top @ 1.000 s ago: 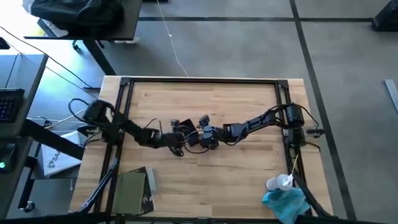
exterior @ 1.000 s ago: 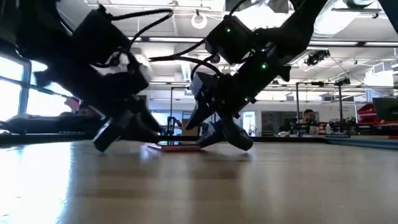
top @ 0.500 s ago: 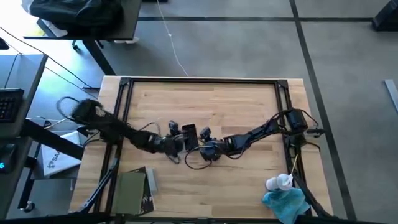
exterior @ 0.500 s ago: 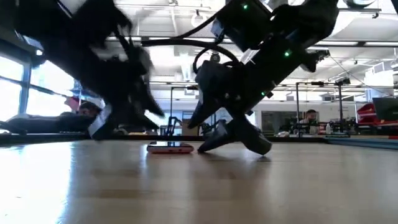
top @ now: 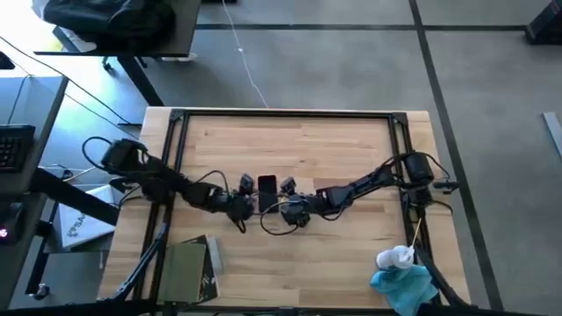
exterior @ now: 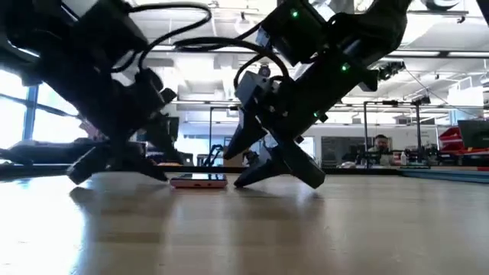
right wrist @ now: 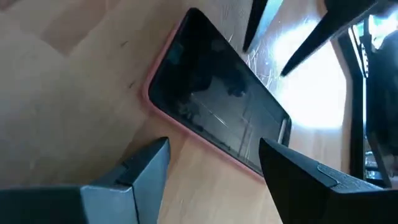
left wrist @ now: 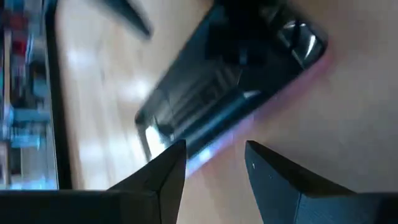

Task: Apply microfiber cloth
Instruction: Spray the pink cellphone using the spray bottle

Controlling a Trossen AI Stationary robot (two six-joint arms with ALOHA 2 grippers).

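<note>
The turquoise microfiber cloth (top: 404, 286) lies crumpled at the table's near right corner, touched by neither gripper. A dark phone in a pink case (top: 266, 190) lies flat, screen up, at the table's middle. My left gripper (left wrist: 214, 155) is open, low over the wood just left of the phone (left wrist: 230, 81). My right gripper (right wrist: 214, 149) is open too, low at the phone's right side (right wrist: 217, 118), its fingertips close to the pink edge. In the low view the phone (exterior: 199, 181) shows bare between the two grippers.
A small white bottle (top: 393, 258) stands by the cloth at the near right. An olive-green flat box (top: 186, 268) lies at the near left. A dark metal frame (top: 281, 112) runs along the table's edges. Bare wood lies far and near of the phone.
My left gripper has drawn back toward the table's left edge, away from the phone. My right gripper has shifted toward the near edge. The phone, partly covered by the grippers a second ago, now lies uncovered between them.
</note>
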